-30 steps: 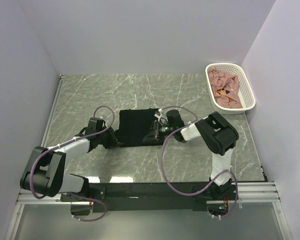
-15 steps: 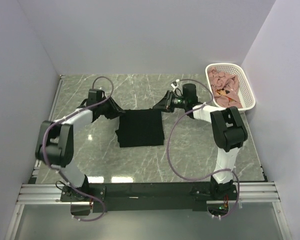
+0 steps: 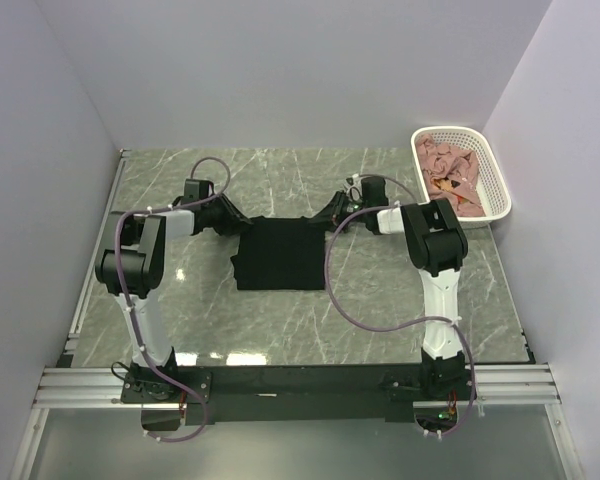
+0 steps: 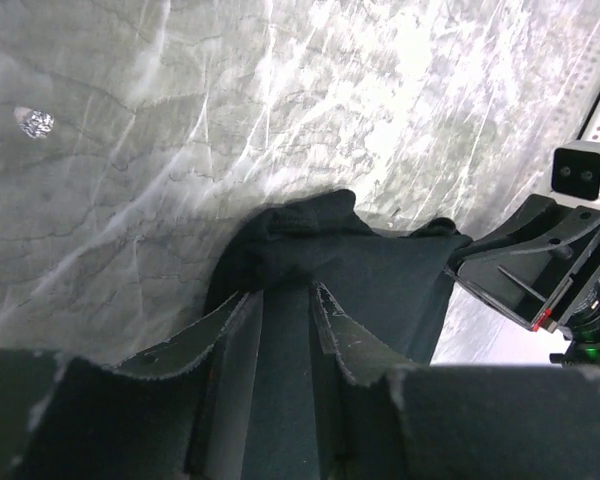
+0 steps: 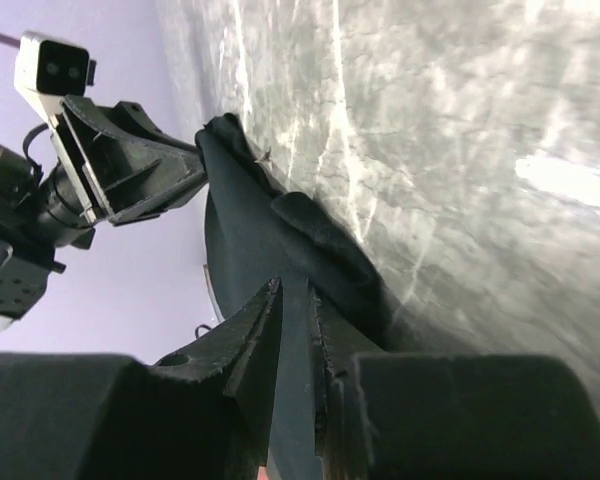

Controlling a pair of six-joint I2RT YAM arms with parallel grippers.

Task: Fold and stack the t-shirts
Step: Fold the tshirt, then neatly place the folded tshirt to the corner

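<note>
Black t-shirt (image 3: pixel 280 256): one item, folded to a compact, roughly square block. It lay near the middle of the table (image 3: pixel 380 310), a little toward 9 o'clock of centre. Its 6 o'clock edge rested flat on the surface. The two corners of its 12 o'clock edge were bunched where they were gripped.

Left tool (image 3: pixel 237 221): at the block's 11 o'clock corner. Its fingers were drawn close and pinched a fold of the black cloth, which ran down between them in the left wrist view. The arm reached in from its base at 7 o'clock.

Right tool (image 3: pixel 327 217): at the block's 1 o'clock corner. Its fingers were nearly together, with a thin layer of the black cloth nipped between them. The arm reached in from its base at 5 o'clock. The two tools faced one another along the shirt's far edge, and each showed in the other's wrist view.

Pink t-shirts (image 3: pixel 448 176): a crumpled heap of dusty pink cloth inside the basket; the count could not be told.

Basket (image 3: pixel 501 196): white, oval, plastic lattice. It stood at the table's 2 o'clock corner beside the right wall, well apart from the black t-shirt.

Table: grey-green, marble-patterned top.

Cables (image 3: pixel 332 290): purple, one looped along each arm.

Walls (image 3: pixel 280 70): pale lilac, on three sides.

Rail (image 3: pixel 300 381): metal, along the 6 o'clock edge, carrying both arm bases.
</note>
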